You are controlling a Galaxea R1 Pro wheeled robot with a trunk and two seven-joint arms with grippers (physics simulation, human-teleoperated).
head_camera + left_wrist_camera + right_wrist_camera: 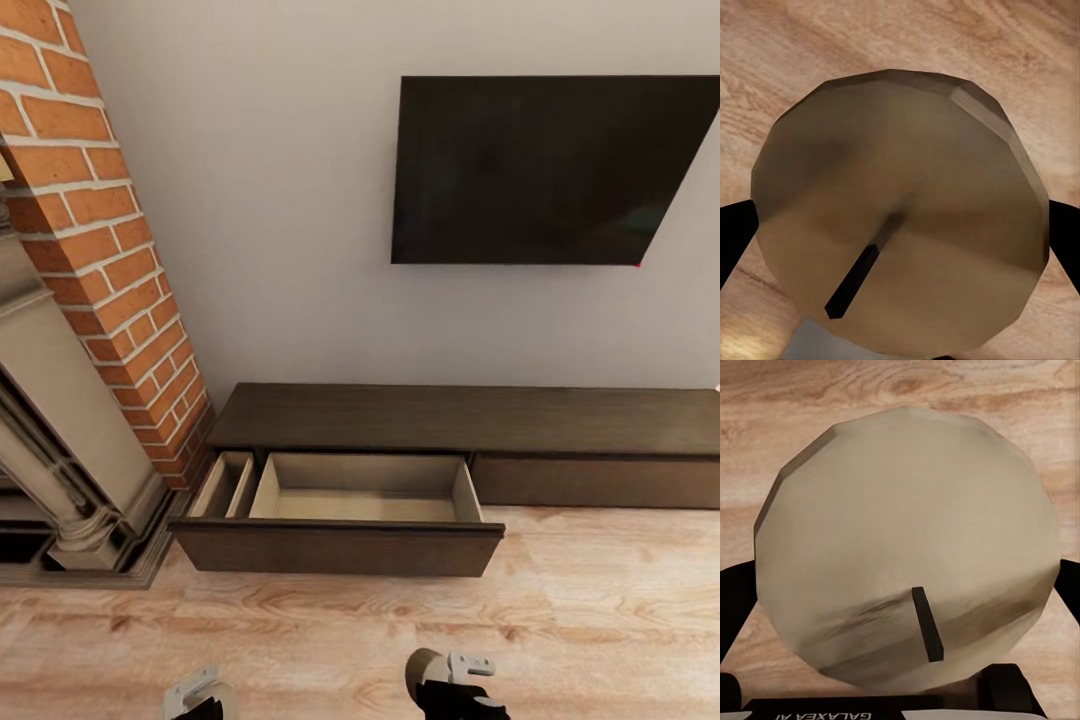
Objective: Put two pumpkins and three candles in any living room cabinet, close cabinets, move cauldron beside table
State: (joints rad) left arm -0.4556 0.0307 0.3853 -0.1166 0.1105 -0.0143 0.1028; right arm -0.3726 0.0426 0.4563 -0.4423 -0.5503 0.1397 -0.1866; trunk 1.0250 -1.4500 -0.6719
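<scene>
1. The left gripper (900, 225) is clamped on a candle (900, 210); in the left wrist view the beige-tan disc of its top, with a dark wick (862, 277) lying across it, sits between the two black fingers (735, 240), one touching each side of the candle.

2. The right gripper (904, 585) is likewise pinching a second candle (907, 547); its paler top face and short dark wick (928, 624) lie between the black fingers (735, 607), which press against its two sides.

3. Beyond both candles lies bare wooden floor (560, 620); in the head view the left gripper (195, 695) and right gripper (455, 685) sit low at the frame's edge, the pale end of the second candle (425, 668) showing at the right one.

4. Ahead of both grippers, well apart across the floor, stands the cabinet (470, 415), long, low and dark brown against the wall; its drawer (340, 545) is pulled out towards the grippers, reaching across in front of both; its pale interior shows a narrow compartment and a wide one.

5. Above the cabinet a dark television (545, 170) hangs on the wall; beyond the left gripper, to its outer side, rises a brick column (110, 250) with a stone fireplace surround (60, 440).
</scene>
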